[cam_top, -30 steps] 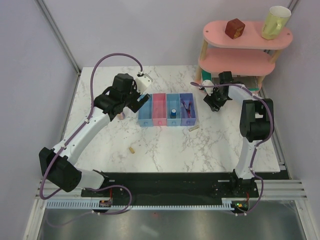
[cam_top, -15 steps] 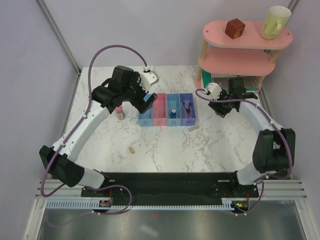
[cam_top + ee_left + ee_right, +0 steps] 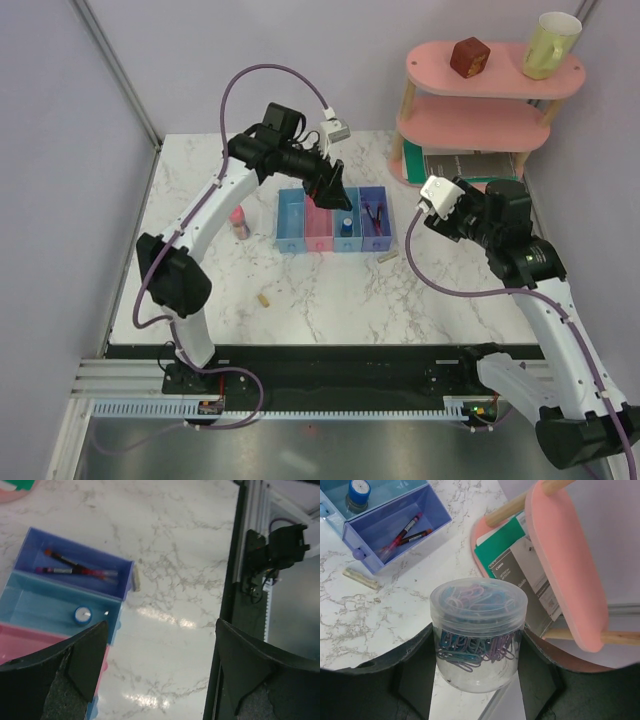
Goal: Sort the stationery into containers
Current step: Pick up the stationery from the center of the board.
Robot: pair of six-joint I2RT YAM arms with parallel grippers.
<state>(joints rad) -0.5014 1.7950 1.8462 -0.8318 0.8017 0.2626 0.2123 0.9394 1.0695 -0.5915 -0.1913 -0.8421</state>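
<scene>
- Firstly, what is recorded nearest the arm bases?
- One short beige piece (image 3: 264,298) is found loose on the bench (image 3: 330,310). The second beige piece (image 3: 387,257) lies just before the purple-blue bin (image 3: 376,245), its long axis along the row.
- And the clear tub?
- The clear tub (image 3: 477,630) is pinched in the right end effector (image 3: 477,655), lid toward its camera. The four joined bins (image 3: 318,244) lie to its left.
- Farther out?
- One pink cylinder (image 3: 238,222) stands left of the row. One blue cylinder (image 3: 346,225) and two pens (image 3: 70,570) are already binned. The left end effector (image 3: 160,675) is held spread and empty above the row, the nearer arm to it.
</scene>
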